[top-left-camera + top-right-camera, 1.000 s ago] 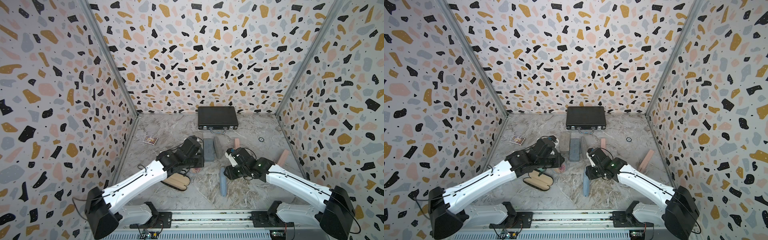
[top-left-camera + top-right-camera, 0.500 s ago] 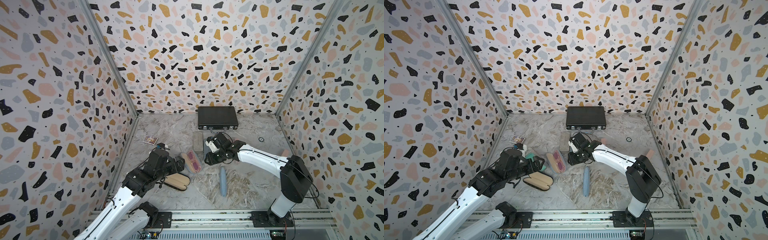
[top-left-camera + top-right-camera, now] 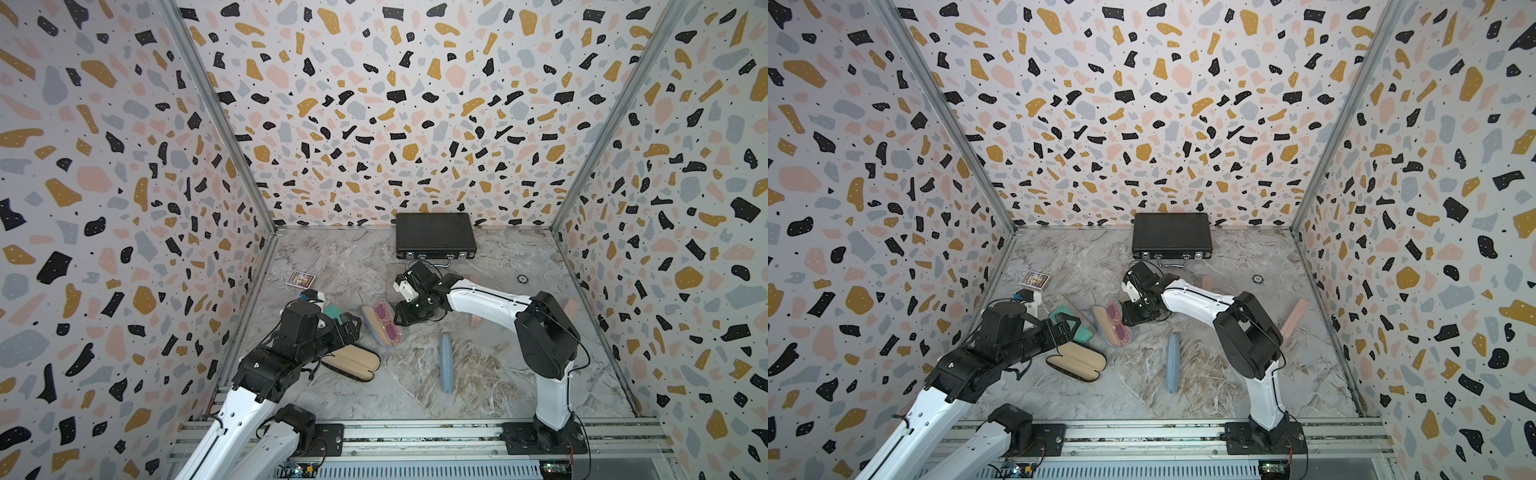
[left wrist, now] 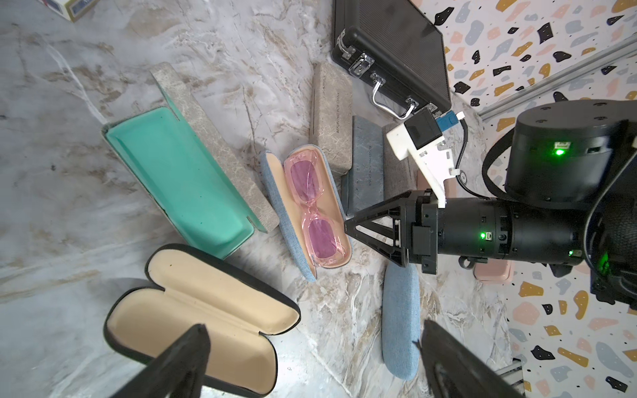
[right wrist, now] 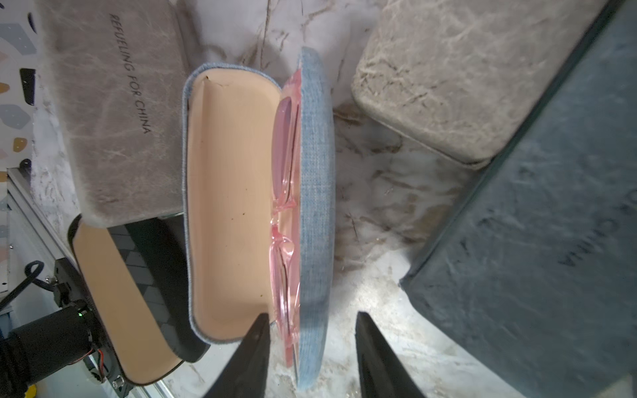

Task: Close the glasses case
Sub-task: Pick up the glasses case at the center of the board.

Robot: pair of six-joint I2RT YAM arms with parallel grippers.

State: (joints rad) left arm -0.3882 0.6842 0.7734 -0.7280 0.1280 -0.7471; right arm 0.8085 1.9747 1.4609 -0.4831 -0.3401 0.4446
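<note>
Shows the right gripper [image 5: 310, 315] low over the marble-patterned table [image 3: 519, 386], jaws partway apart and gripping nothing, tips just beside the long edge of an open blue denim glasses case [image 5: 315, 172]. Cannot confirm any contact between fingers and fabric. Looks positioned there to push or pinch the loaded half toward its lid, or to steady it for closing.

Locates the case near the middle of the table, peach lining exposed, the empty half seeming to tilt upward, pink-tinted glasses [image 4: 312, 210] lying in the half nearer the gripper. Marks it as the likely target, being the only open case with glasses inside. Leaves the two halves yet to be brought together.

Places the left gripper [image 4: 313, 325] well apart from that case, jaws spread wide and empty, hovering above an open black case [image 4: 206, 310] with beige lining. Seems held back to leave room for the right arm.

Adds, further out: an open grey case [image 4: 179, 175] lined in teal just beside the blue one, a shut blue case [image 4: 400, 320] toward the front, shut grey cases [image 4: 331, 117] behind, a black briefcase [image 3: 434, 235] at the far edge, and a small card box [image 3: 300, 279].
</note>
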